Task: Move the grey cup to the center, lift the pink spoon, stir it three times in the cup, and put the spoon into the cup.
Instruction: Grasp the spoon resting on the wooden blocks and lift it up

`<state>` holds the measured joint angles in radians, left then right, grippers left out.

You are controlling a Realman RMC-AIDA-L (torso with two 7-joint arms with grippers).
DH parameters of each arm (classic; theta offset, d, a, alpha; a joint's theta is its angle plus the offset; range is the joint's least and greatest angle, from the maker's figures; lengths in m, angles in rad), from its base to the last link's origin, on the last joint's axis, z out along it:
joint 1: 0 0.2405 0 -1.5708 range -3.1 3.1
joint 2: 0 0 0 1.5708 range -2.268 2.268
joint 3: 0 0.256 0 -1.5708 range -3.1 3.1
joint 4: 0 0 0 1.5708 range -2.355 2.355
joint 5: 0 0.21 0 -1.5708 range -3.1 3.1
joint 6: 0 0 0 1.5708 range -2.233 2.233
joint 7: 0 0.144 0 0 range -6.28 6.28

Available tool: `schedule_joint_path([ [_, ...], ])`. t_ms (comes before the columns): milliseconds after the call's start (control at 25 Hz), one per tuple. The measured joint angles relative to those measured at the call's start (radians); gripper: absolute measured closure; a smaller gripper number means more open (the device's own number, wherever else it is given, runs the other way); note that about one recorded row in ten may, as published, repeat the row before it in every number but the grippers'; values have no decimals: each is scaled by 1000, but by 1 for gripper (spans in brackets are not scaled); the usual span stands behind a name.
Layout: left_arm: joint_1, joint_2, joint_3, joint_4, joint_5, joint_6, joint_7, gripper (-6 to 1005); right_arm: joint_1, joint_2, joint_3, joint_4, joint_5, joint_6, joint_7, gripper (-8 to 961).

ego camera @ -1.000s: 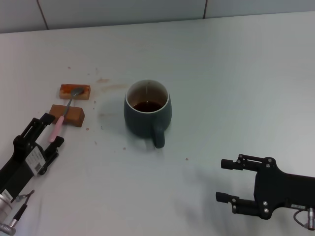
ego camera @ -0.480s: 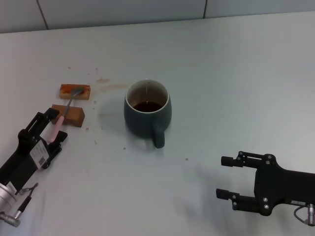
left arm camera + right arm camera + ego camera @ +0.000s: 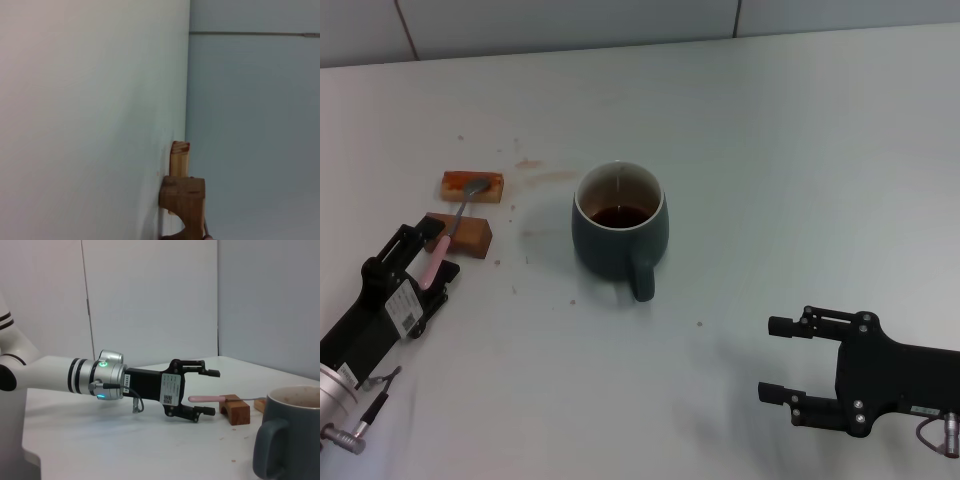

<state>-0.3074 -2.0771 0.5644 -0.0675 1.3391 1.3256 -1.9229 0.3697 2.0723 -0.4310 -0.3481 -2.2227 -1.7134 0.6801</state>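
Observation:
The grey cup [image 3: 620, 232] stands near the table's middle with dark liquid inside and its handle toward me; it also shows in the right wrist view [image 3: 290, 435]. The pink spoon [image 3: 440, 252] lies across two orange-brown blocks, its metal bowl on the far block. My left gripper [image 3: 432, 258] is open, with its fingers on either side of the spoon handle's near end; the right wrist view shows this gripper [image 3: 207, 392] and the spoon's handle [image 3: 205, 399] between the fingers. My right gripper [image 3: 770, 358] is open and empty at the front right.
The far block [image 3: 472, 186] and near block [image 3: 460, 232] hold the spoon off the table; both also show in the left wrist view, far [image 3: 180, 157] and near [image 3: 182, 200]. Brown stains [image 3: 545, 178] mark the table beside the cup.
My left gripper has moved forward along the spoon's handle, so its open fingers now reach the near block. The right arm has barely moved.

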Motion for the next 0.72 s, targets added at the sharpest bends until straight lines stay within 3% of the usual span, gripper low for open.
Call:
schedule_joint_path([
  [280,-4,0,-2,0,0,-9,-1,301,6,0,-1,0,0,0,12,259],
  [520,-5,0,-2,-2,0,-22,-2,497,6,0,-2,0,0,0,13,260],
  [720,-5,2,-1,-2,0,-24,-2,564,9,0,-2,0,0,0,15,260],
])
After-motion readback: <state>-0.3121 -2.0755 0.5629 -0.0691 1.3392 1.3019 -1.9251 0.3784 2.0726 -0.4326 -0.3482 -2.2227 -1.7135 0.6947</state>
